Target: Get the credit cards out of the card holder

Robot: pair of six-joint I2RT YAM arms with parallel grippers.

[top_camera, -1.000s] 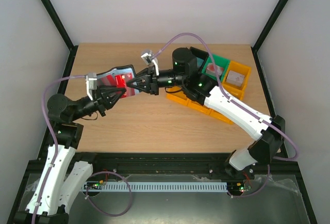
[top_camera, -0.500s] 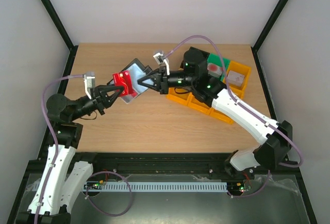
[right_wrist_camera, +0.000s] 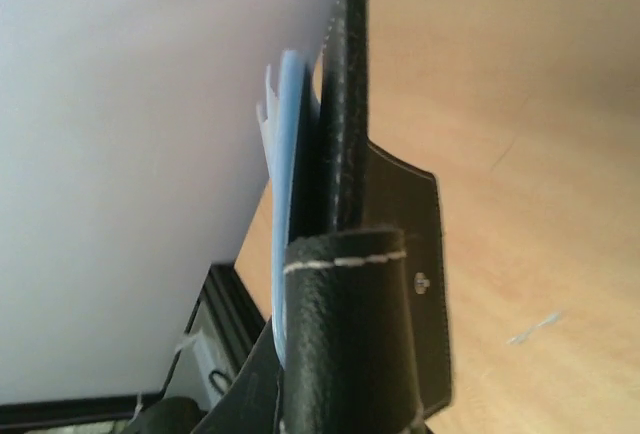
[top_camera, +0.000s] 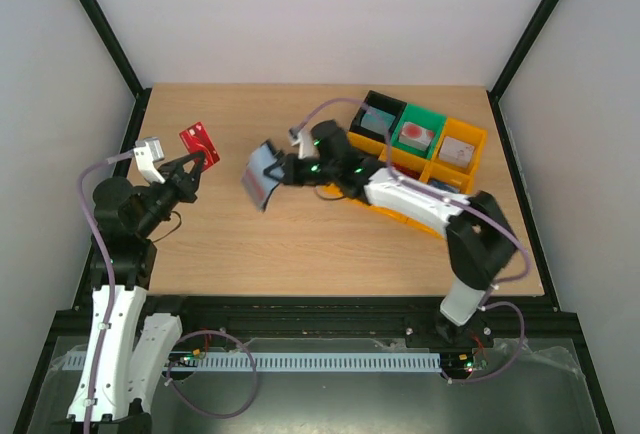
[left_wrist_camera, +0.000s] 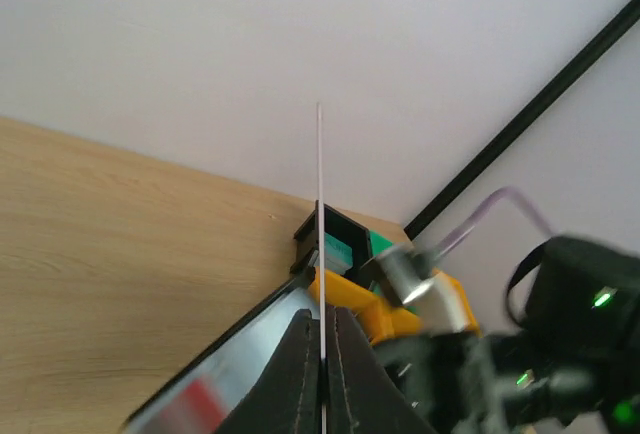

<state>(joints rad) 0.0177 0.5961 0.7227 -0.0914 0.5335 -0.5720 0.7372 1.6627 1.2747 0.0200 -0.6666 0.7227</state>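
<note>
One red card (top_camera: 199,140) has just come out: my left gripper (top_camera: 197,160) pinches it upper left, apart from the card holder (top_camera: 262,177) my right gripper (top_camera: 279,170) clamps; more likely remain.

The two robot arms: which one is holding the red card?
The left gripper, on the left in the overhead view, pinches the red card above the table; the right gripper clamps the black card holder instead.
</note>
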